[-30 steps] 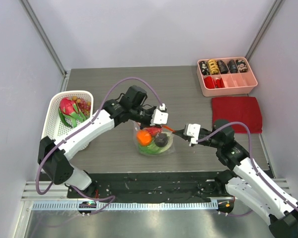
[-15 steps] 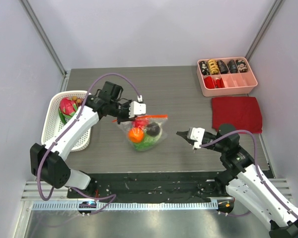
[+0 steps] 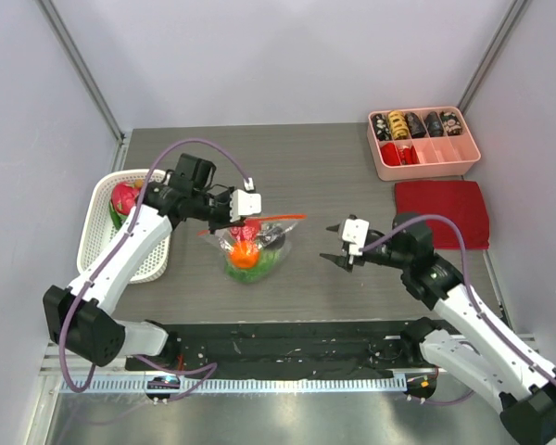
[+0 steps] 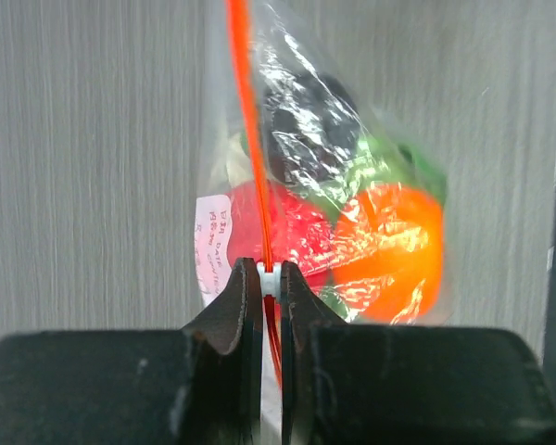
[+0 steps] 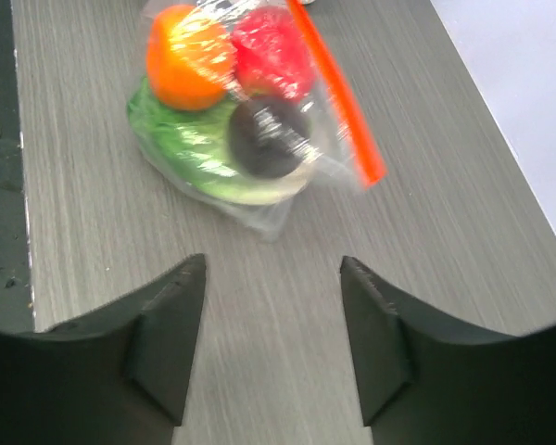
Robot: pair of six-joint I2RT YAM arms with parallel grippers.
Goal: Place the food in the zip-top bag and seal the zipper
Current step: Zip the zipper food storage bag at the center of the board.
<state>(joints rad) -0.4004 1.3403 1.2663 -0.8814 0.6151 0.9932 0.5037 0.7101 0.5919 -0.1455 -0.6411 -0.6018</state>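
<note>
a: where's the zip-top bag (image 3: 250, 252) sitting?
b: mid table (image 3: 352, 176), nr the white basket (image 3: 88, 232). lettuce (image 5: 181, 139), orange fruit (image 5: 181, 65) & red fruit (image 5: 271, 42) are lying inside w/ a dark round thing (image 5: 267, 137).
a: grippers?
b: left gripper (image 4: 269, 276) is pinching the zipper (image 4: 245, 111), jaws nearly touching. right gripper (image 5: 273, 269) is hovering apart from the bag, jaws wide, holding nothing.

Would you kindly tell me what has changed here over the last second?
The left gripper, shut on the zipper, has carried the filled bag leftward, toward the basket. The right gripper let go of the zipper's other end and opened. The basket, tray and red cloth stayed put.
</note>
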